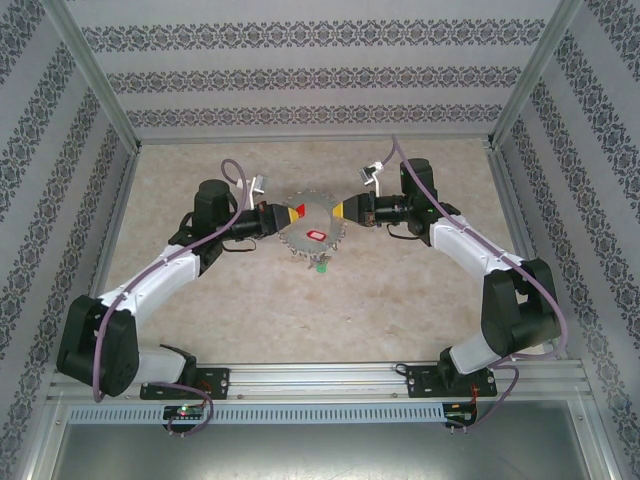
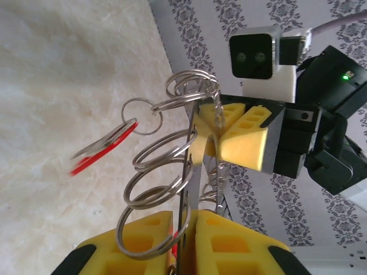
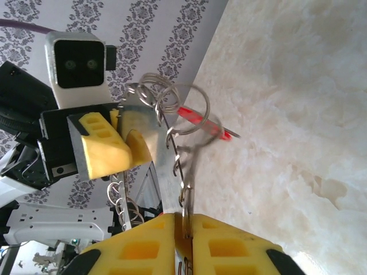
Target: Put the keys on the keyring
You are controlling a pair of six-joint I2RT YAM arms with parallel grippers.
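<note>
L gripper [image 1: 290,212] is seen shut tight on the keyring [image 1: 312,232], gripped at its rim approx. 10 o'clock. R gripper [image 1: 346,210] is likewise clamped on the rim at approx. 2 o'clock, so the keyring is held between both over the table [image 1: 420,300] centre. Small silvery links [image 2: 152,183] are fringed along the rim. A red key [image 1: 318,235] is seen near the keyring's middle, and a green key [image 1: 322,267] at its 6 o'clock edge.
</note>
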